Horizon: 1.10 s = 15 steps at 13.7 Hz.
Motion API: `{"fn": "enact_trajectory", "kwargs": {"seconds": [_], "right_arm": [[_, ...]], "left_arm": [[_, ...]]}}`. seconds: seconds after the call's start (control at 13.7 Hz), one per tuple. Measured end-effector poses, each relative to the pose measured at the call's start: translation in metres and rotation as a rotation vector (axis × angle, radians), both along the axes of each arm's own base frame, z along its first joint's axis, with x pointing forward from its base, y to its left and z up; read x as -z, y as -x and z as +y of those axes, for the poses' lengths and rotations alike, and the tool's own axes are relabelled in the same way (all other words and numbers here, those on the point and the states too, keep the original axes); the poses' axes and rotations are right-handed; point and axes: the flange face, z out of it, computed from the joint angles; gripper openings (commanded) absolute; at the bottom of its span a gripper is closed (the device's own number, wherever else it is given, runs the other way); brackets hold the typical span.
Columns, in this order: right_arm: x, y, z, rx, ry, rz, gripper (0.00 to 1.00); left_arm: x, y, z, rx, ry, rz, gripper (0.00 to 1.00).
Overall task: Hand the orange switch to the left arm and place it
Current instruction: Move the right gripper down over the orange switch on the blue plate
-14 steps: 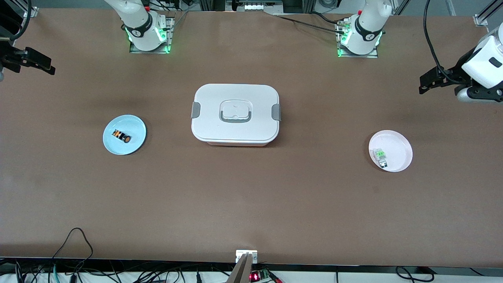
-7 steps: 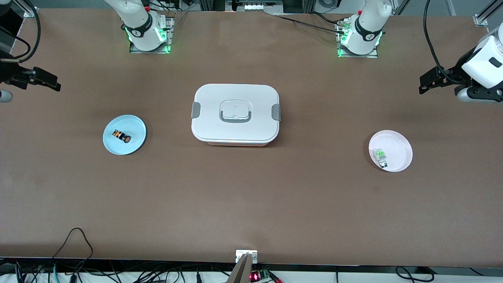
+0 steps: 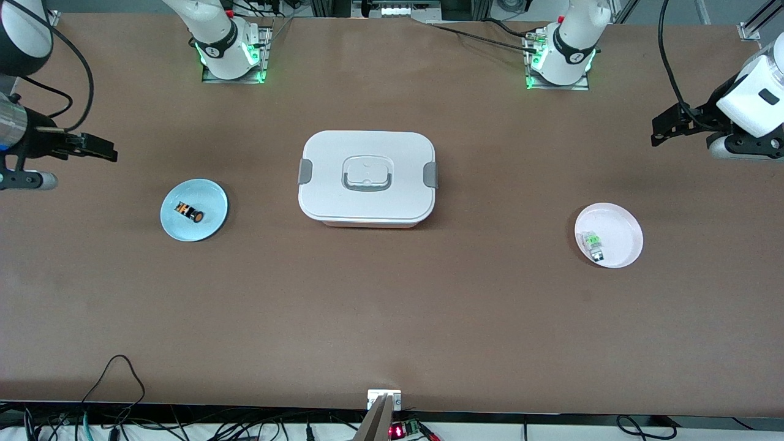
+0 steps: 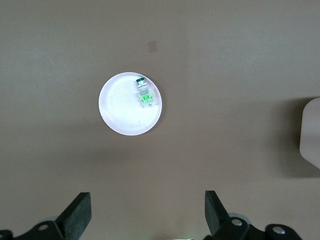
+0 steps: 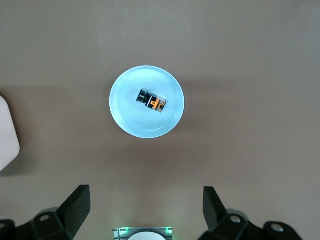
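Note:
The orange switch (image 3: pixel 189 212) lies on a small blue plate (image 3: pixel 208 197) toward the right arm's end of the table; it also shows in the right wrist view (image 5: pixel 152 101). The white box (image 3: pixel 366 178) stands mid-table. My right gripper (image 3: pixel 98 150) is open and empty, up in the air over bare table near the blue plate; its own view shows it (image 5: pixel 146 210) wide open. My left gripper (image 3: pixel 664 127) is open and empty, high over the table's left-arm end; its own view shows it (image 4: pixel 148 212) wide open.
A pale pink plate (image 3: pixel 623 229) with a clear switch with green parts (image 3: pixel 593 244) sits toward the left arm's end; both show in the left wrist view (image 4: pixel 120 112), (image 4: pixel 143 92). Cables hang over the table edge nearest the camera. The box corner shows in both wrist views.
My right gripper has swung in from the table's end toward the blue plate and come lower in the front view. The left arm has barely moved. The switch lies still.

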Motion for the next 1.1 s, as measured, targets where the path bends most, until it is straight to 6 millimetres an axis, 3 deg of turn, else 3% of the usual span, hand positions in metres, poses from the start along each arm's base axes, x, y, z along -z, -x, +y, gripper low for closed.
{"fn": "enact_trajectory", "kwargs": {"seconds": [0.51,0.73,1.1], "right_arm": [[0.111,-0.032,0.001,0.212,0.052,0.017,1.0],[0.154,-0.026,0.003,0.21,0.051,0.007,1.0],[0.241,0.004,0.003,0.206,0.043,-0.045,1.0]], "left_arm": [[-0.007,0.0,-0.003,0.006,0.001,-0.014,1.0],[-0.007,0.0,-0.004,0.007,0.001,-0.014,1.0],[-0.007,0.0,-0.004,0.007,0.001,-0.013,1.0]]}}
